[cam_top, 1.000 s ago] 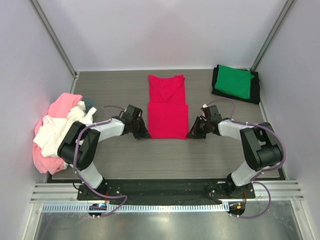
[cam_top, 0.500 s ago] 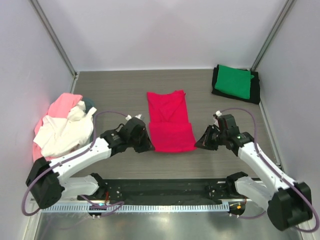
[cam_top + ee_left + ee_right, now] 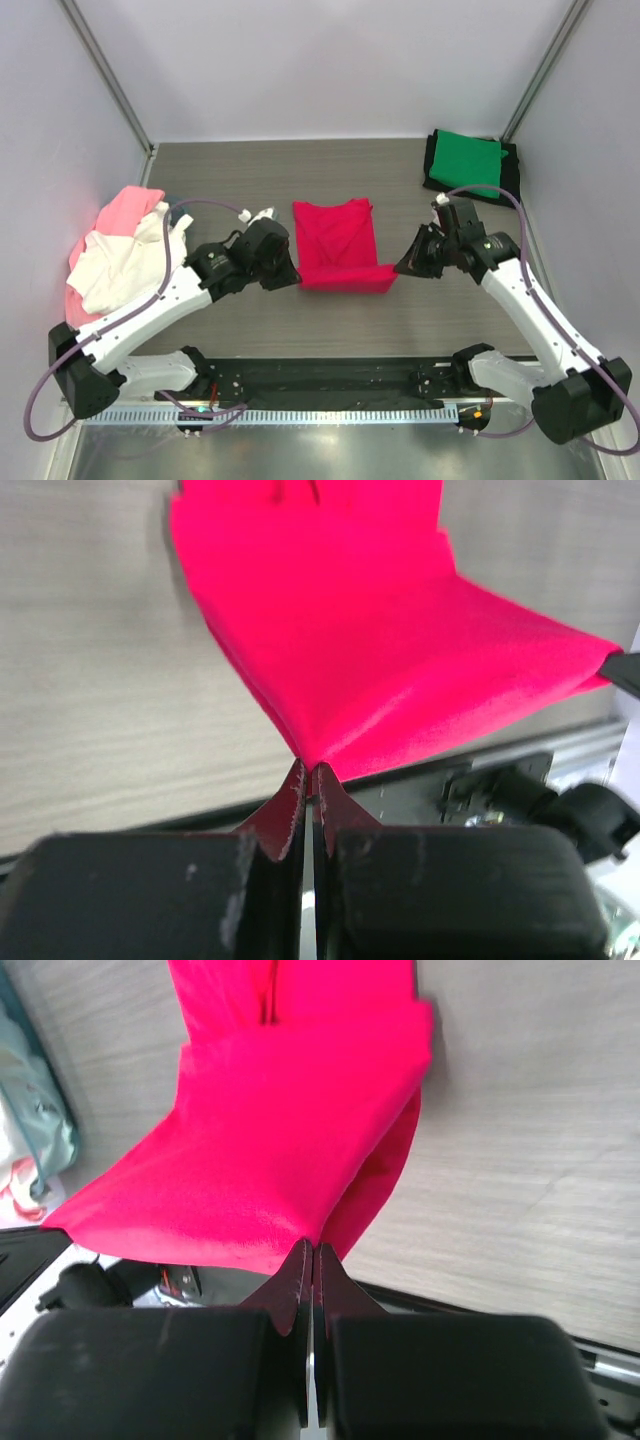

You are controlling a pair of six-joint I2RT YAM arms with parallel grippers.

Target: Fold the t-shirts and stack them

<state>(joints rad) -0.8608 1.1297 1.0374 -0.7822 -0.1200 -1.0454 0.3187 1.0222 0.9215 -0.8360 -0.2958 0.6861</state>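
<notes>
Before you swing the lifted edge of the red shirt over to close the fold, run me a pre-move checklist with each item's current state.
1. Left end effector shut on a near corner of the red t-shirt: ok.
2. Right end effector shut on the other near corner: ok.
3. Lifted edge level between the two grips: ok.
4. Far half of the shirt flat on the table, nothing lying on it: ok.
5. Green t-shirt on the black t-shirt, well apart from the fold: ok.
6. Left arm free of the pile of unfolded shirts: cannot tell.
</notes>
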